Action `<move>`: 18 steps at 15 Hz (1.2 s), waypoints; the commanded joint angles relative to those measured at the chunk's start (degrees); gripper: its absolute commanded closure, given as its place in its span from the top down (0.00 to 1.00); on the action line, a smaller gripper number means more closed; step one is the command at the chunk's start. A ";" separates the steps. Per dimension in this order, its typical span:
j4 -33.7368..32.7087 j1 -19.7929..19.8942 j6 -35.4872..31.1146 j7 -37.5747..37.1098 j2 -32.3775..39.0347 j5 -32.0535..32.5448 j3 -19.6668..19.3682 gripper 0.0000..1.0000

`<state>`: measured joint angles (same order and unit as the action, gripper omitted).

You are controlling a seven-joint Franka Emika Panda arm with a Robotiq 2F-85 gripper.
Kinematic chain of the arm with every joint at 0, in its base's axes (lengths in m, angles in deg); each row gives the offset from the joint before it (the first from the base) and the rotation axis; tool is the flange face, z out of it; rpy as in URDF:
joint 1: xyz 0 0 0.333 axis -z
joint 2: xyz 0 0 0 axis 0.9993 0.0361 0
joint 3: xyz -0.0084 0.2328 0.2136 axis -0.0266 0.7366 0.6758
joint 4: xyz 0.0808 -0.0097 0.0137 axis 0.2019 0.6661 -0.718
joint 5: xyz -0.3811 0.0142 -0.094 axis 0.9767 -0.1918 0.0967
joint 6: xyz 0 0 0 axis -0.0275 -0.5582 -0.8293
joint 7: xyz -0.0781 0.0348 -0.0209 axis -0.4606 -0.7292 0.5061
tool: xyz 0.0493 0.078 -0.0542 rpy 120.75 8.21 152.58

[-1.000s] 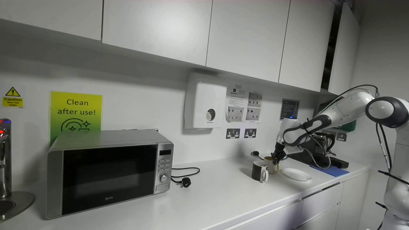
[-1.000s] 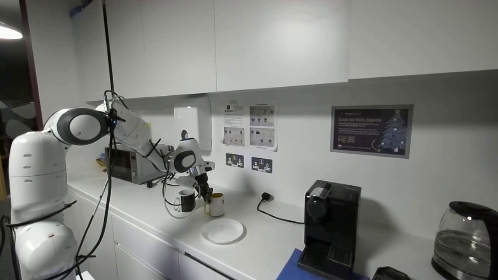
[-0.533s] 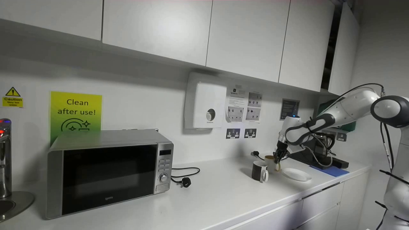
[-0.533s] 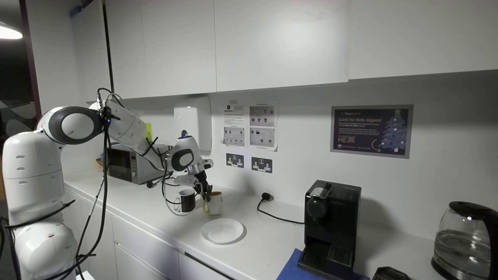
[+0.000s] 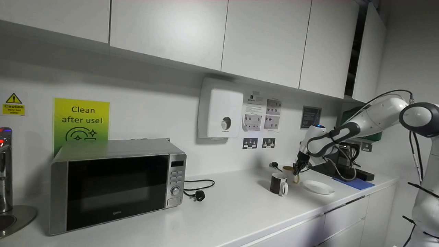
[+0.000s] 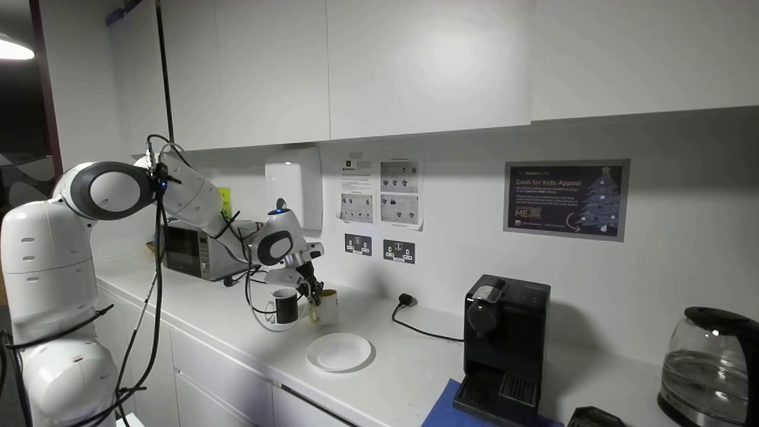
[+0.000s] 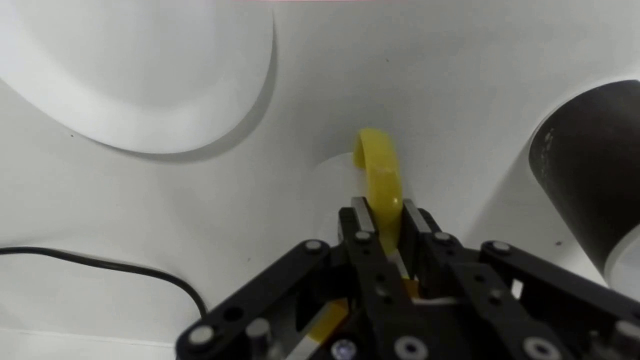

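Note:
My gripper (image 7: 389, 216) is shut on the yellow handle (image 7: 381, 170) of a white mug with a yellow inside. The mug (image 5: 288, 174) looks upright in both exterior views (image 6: 329, 308); I cannot tell whether its base touches the counter. In the wrist view most of its body is hidden behind the fingers (image 7: 415, 216). A black and white mug (image 5: 277, 184) stands close beside it and also shows in the wrist view (image 7: 590, 160). A white plate (image 6: 340, 351) lies on the counter near the held mug, apart from it, and shows in the wrist view (image 7: 145, 125).
A black coffee machine (image 6: 507, 350) stands on a blue mat (image 6: 442, 409), with a glass kettle (image 6: 705, 367) beyond. A black cable (image 7: 100, 262) lies along the back wall. A microwave (image 5: 118, 185) stands at the counter's far end. Cupboards (image 5: 264, 41) hang above.
The gripper and the held mug have moved slightly up in both exterior views, and a little left in the view with the coffee machine. The arm's elbow has shifted back. The plate and black mug stay put.

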<state>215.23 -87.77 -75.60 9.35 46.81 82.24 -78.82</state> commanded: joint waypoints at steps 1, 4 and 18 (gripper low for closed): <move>3.68 0.51 -2.07 4.57 -6.22 -1.37 -0.02 0.05; 6.07 0.40 -1.52 6.91 -9.95 -0.12 -0.19 0.05; 14.09 1.32 0.48 10.04 -22.33 9.31 0.29 0.05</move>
<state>228.34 -87.64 -75.55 17.98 27.79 88.77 -78.97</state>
